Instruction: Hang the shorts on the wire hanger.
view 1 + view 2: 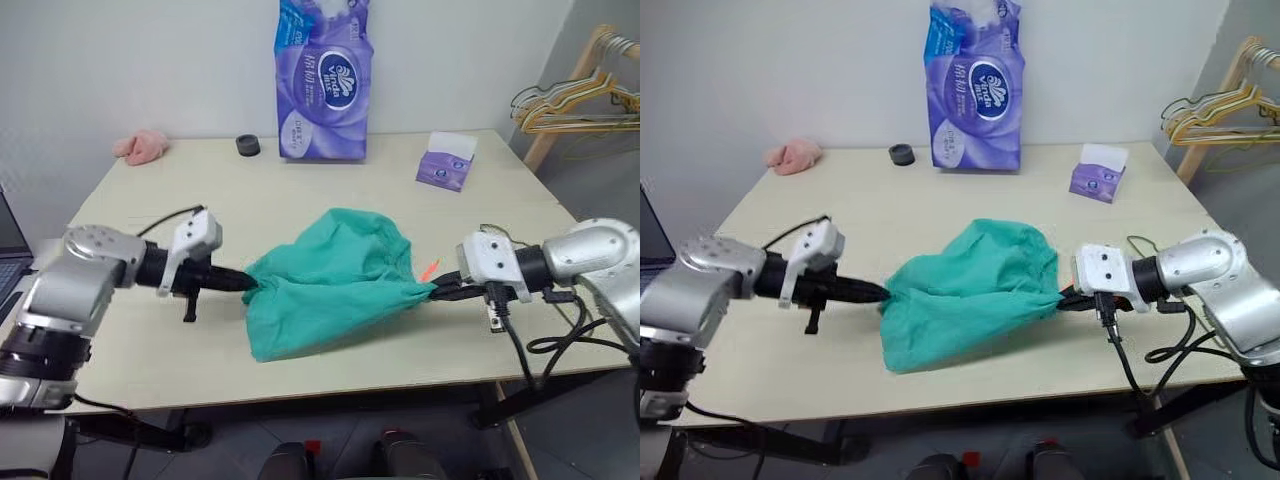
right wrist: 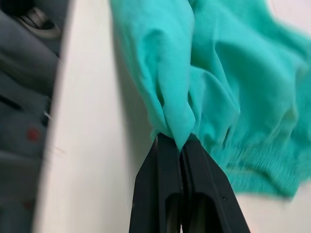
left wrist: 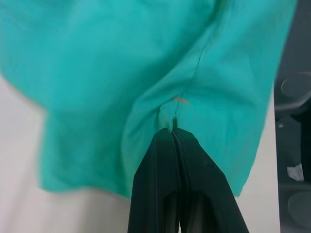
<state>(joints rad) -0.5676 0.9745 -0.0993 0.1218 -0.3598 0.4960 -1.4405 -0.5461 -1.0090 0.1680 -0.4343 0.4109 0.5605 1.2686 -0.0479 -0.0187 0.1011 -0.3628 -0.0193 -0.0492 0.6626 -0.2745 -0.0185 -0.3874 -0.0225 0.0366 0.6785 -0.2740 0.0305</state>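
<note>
You have the shorts [image 1: 330, 280] pinched at both ends: left gripper [image 1: 248, 284] clamped on the left edge, right gripper [image 1: 437, 291] on the right. The cloth hangs between them above the table [image 1: 300, 190].

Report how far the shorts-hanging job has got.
Done: both grippers are shut on the shorts, left gripper at one side, right gripper at the other. In hand: the shorts are stretched between them above the table. Left: getting them onto a hanger; none is at the shorts yet.
</note>
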